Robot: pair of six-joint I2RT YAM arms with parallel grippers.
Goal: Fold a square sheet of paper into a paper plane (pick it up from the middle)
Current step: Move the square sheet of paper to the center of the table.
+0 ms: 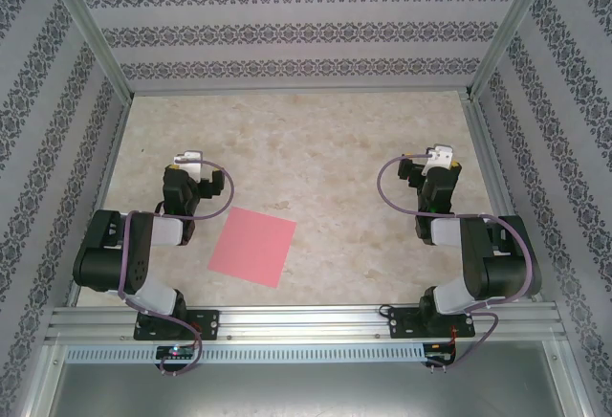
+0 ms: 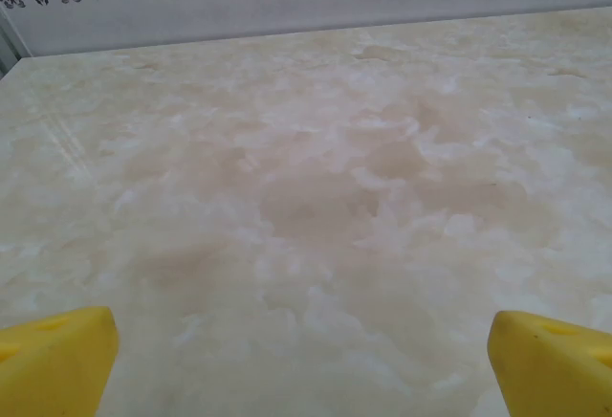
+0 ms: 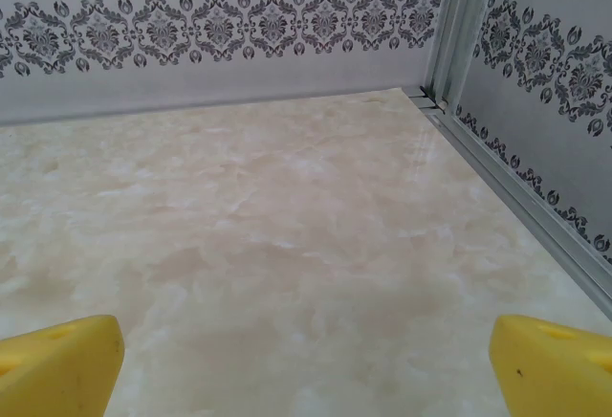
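Observation:
The square sheet of paper (image 1: 253,245) is salmon pink and lies flat and unfolded on the marbled table (image 1: 316,149), turned slightly, near the front between the two arms. My left gripper (image 1: 187,161) sits to the sheet's upper left, apart from it. In the left wrist view its yellow fingertips (image 2: 57,355) stand far apart over bare table, so the left gripper (image 2: 306,364) is open and holds nothing. My right gripper (image 1: 440,156) is far to the sheet's right. The right gripper (image 3: 306,364) is open too, its fingertips (image 3: 555,364) wide apart. The paper plane is out of view.
Patterned walls (image 1: 287,30) enclose the table on three sides, with aluminium posts (image 3: 459,25) at the back corners. A metal rail (image 1: 306,321) carrying both arm bases runs along the near edge. The right wall (image 3: 545,101) is close to the right gripper.

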